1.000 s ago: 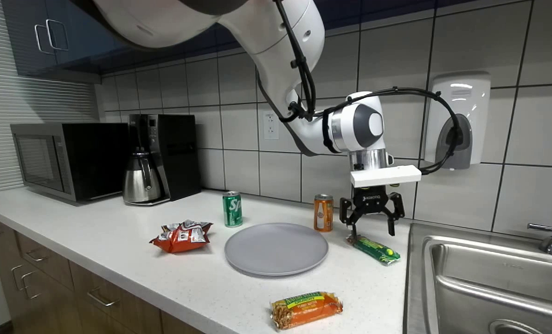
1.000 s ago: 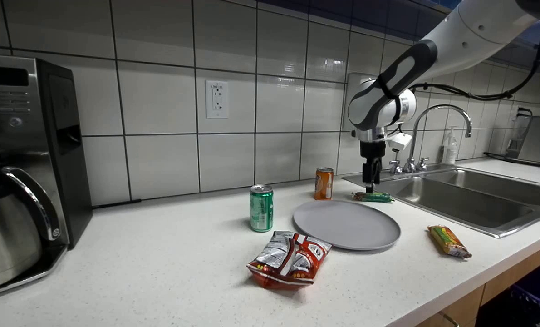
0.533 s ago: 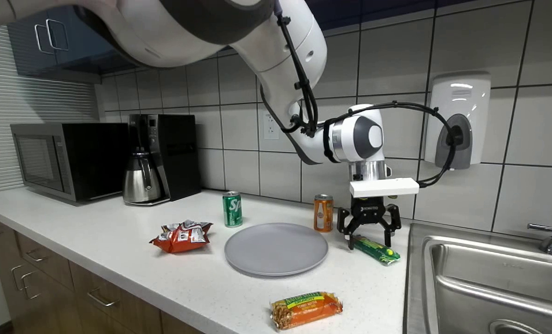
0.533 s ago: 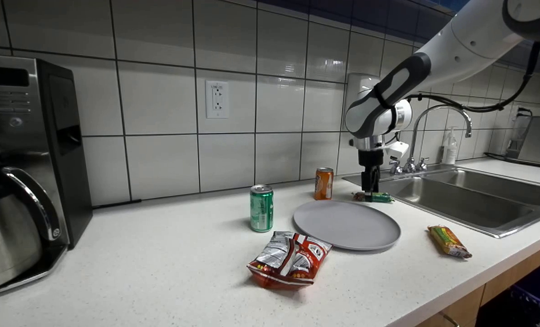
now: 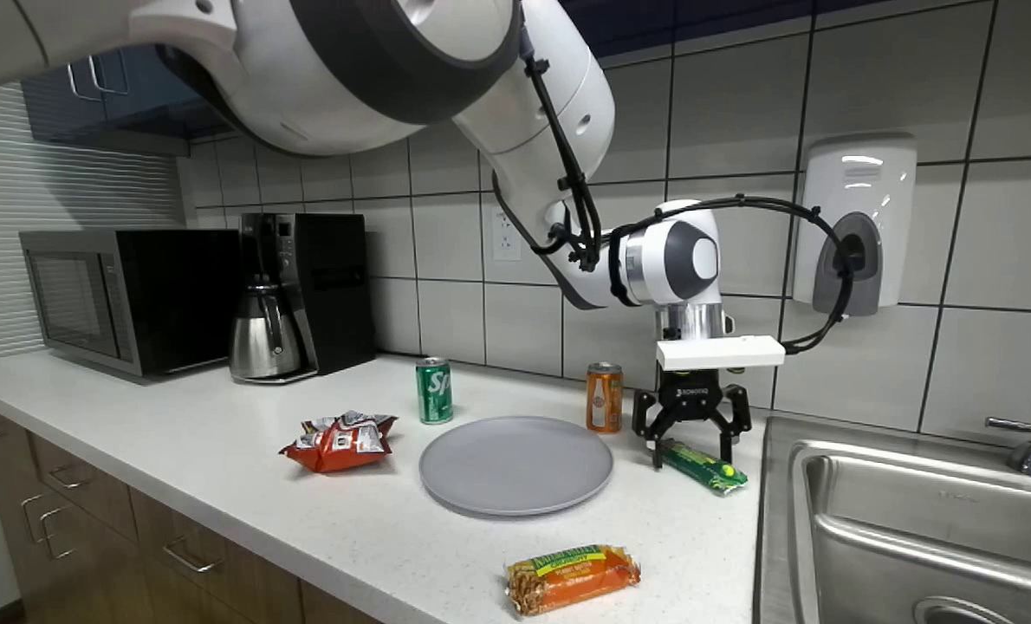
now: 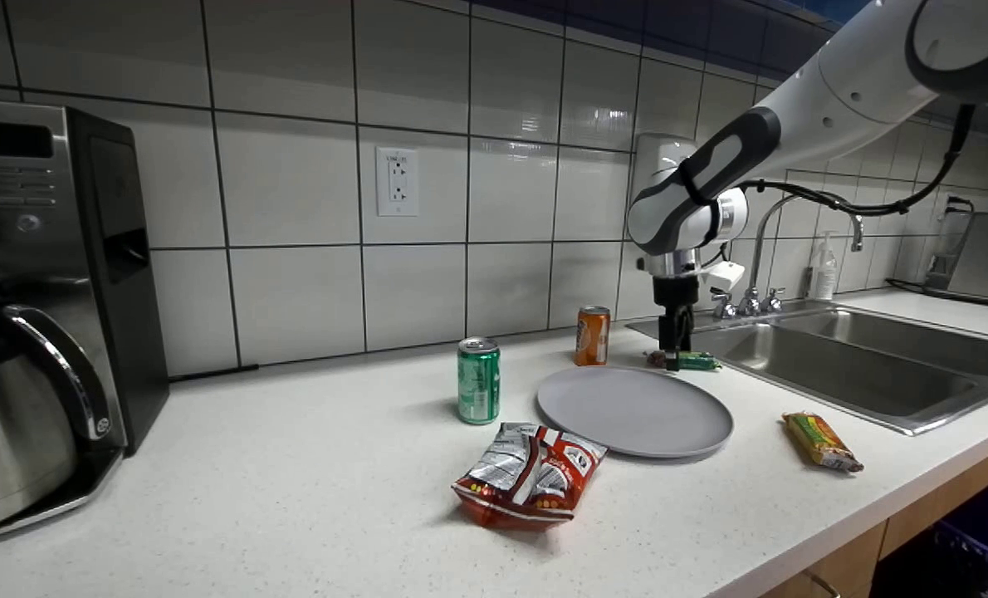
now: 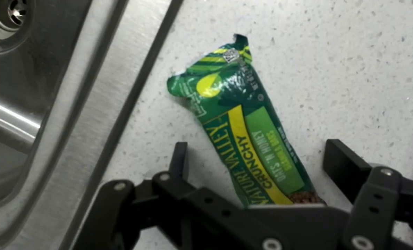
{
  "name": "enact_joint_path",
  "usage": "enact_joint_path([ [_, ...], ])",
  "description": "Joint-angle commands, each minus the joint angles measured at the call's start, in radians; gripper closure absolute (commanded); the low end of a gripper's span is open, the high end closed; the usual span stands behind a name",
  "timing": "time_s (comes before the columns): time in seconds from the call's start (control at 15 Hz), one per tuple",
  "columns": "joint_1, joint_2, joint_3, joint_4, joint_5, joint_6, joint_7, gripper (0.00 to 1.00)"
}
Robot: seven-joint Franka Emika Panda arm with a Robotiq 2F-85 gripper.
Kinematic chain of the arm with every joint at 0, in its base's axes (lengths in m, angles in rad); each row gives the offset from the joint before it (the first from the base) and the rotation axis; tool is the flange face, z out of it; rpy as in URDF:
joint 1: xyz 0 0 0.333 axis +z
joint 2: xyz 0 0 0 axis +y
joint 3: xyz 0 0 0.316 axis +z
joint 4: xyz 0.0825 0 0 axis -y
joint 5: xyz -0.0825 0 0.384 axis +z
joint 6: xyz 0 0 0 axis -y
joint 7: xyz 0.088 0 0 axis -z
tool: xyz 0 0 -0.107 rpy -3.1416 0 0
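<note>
Whereas in an exterior view the gripper (image 6: 676, 359) stands edge-on and masks part of the green granola bar (image 6: 700, 360), the wrist view gives us its label (image 7: 253, 149) and shows the fingers (image 7: 345, 166) spread apart, with the bar lying unclasped between them on the counter (image 7: 314, 69), beside the sink rim (image 7: 133, 45). We locate the orange can (image 5: 604, 399) in both exterior views only.

The granola bar (image 5: 703, 466) has a shiny green wrapper (image 7: 248, 132) with a yellow band (image 7: 245, 141), crinkled at one end. It lies flat and diagonally on the tabletop (image 7: 331, 69), beside the sink (image 7: 123, 69), between the parted fingers (image 7: 178, 158) of the claw (image 5: 691, 459)
</note>
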Motion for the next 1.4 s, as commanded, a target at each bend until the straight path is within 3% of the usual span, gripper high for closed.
enact_joint_path([
  [0.0, -0.014, 0.028, 0.014, 0.077, 0.017, -0.053, -0.034, 0.0],
  [0.33, -0.014, 0.033, 0.012, 0.093, 0.017, -0.062, -0.032, 0.0],
  [0.4, -0.014, 0.034, 0.013, 0.095, 0.018, -0.063, -0.033, 0.25],
  [0.47, -0.014, 0.034, 0.013, 0.096, 0.018, -0.065, -0.033, 0.26],
  [0.93, -0.013, 0.034, 0.012, 0.102, 0.017, -0.074, -0.032, 0.82],
  [1.0, -0.013, 0.031, 0.012, 0.098, 0.017, -0.074, -0.031, 0.86],
  [1.33, -0.007, 0.0, 0.013, 0.059, 0.014, -0.057, -0.027, 0.86],
])
